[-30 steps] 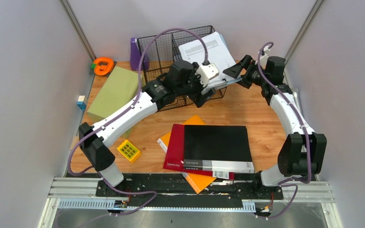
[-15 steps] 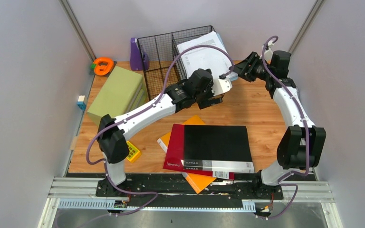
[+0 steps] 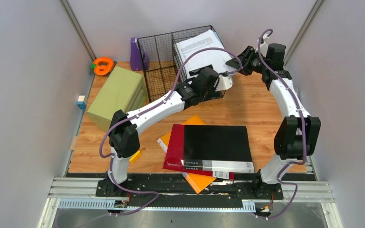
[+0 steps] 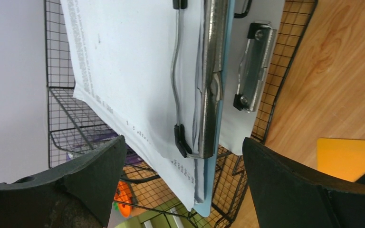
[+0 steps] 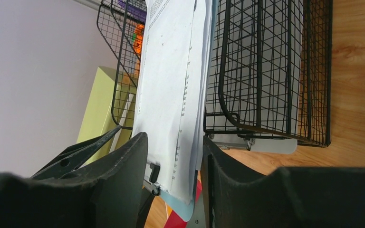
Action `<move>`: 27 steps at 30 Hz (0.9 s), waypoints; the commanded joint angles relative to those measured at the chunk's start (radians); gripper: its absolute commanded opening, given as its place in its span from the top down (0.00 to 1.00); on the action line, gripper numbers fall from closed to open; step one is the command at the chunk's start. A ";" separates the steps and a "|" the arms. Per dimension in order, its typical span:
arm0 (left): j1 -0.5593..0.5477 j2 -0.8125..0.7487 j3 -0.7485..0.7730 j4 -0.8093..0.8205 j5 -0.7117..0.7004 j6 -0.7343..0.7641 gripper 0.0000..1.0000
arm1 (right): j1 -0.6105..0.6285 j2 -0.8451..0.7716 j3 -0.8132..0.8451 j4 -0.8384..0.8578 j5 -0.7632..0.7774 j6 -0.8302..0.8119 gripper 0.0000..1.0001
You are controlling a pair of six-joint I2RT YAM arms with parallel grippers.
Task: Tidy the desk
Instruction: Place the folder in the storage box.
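A pale blue clipboard [image 3: 200, 49] with a thick sheaf of printed papers stands tilted in the right half of the black wire basket [image 3: 158, 61] at the back of the desk [image 3: 259, 107]. My right gripper [image 3: 233, 63] is shut on the clipboard's lower right edge. In the right wrist view the papers [image 5: 171, 85] run between both fingers [image 5: 123, 180], and my right gripper [image 5: 173, 142] clamps them. My left gripper [image 3: 222, 83] is open just in front of the basket. In the left wrist view the clipboard's metal clip [image 4: 210, 71] hangs untouched inside my left gripper [image 4: 183, 142].
A second board with a metal clip [image 4: 253, 66] shows against the basket mesh. A green box [image 3: 116, 92], an orange tape dispenser [image 3: 103, 65] and a purple holder [image 3: 135, 51] stand left of the basket. Black and red folders [image 3: 214, 147] lie on an orange one [image 3: 197, 181] at the front.
The right gripper has closed onto the clipboard's edge. The clipboard has tipped back further into the basket. The left arm has stretched back, its gripper staying open.
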 commanded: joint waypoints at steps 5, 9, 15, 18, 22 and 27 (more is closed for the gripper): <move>0.028 0.044 0.128 -0.001 -0.074 0.013 0.01 | 0.052 0.049 0.137 -0.083 0.041 -0.105 0.47; 0.041 0.079 0.163 -0.012 -0.080 0.017 0.01 | 0.052 0.046 0.161 -0.118 0.092 -0.178 0.39; 0.066 0.101 0.179 -0.009 -0.078 0.019 0.01 | 0.051 0.041 0.200 -0.156 0.142 -0.276 0.29; 0.072 0.107 0.182 -0.007 -0.076 0.018 0.02 | 0.048 0.031 0.215 -0.156 0.146 -0.305 0.26; 0.082 0.114 0.185 -0.017 -0.058 0.005 0.02 | 0.043 0.016 0.232 -0.157 0.144 -0.330 0.25; 0.090 0.108 0.187 -0.035 -0.030 -0.014 0.02 | 0.034 0.003 0.243 -0.163 0.153 -0.372 0.24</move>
